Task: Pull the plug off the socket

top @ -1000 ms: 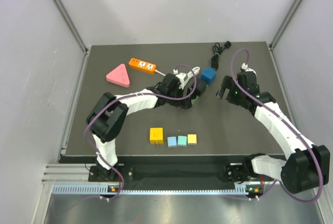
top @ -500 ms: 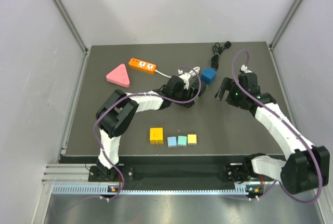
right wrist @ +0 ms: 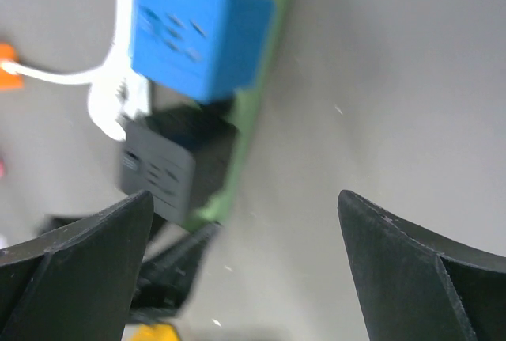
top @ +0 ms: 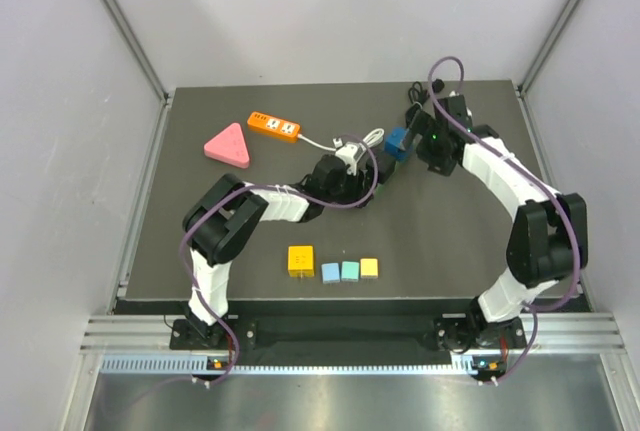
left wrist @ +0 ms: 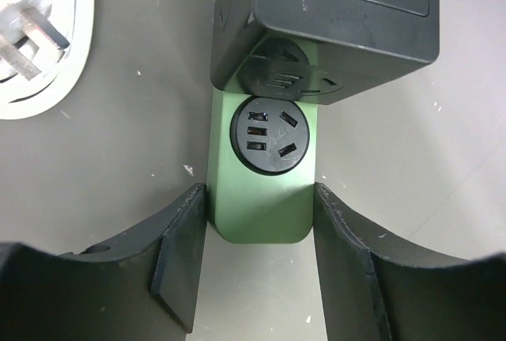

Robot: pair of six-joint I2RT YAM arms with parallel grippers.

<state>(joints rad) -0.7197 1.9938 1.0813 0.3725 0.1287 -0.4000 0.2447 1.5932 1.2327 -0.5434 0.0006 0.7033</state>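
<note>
Left claw (left wrist: pixel 261 191) clamps the green power strip (left wrist: pixel 261 218); the open right claw (right wrist: pixel 245 198) should square onto the blue adapter (right wrist: pixel 198 28) at eleven o'clock.

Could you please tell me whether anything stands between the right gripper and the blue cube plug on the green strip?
Nothing visible does. The open right gripper faces the blue cube plug on the green power strip across bare grey table. The black cube plug sits off to one side.
</note>
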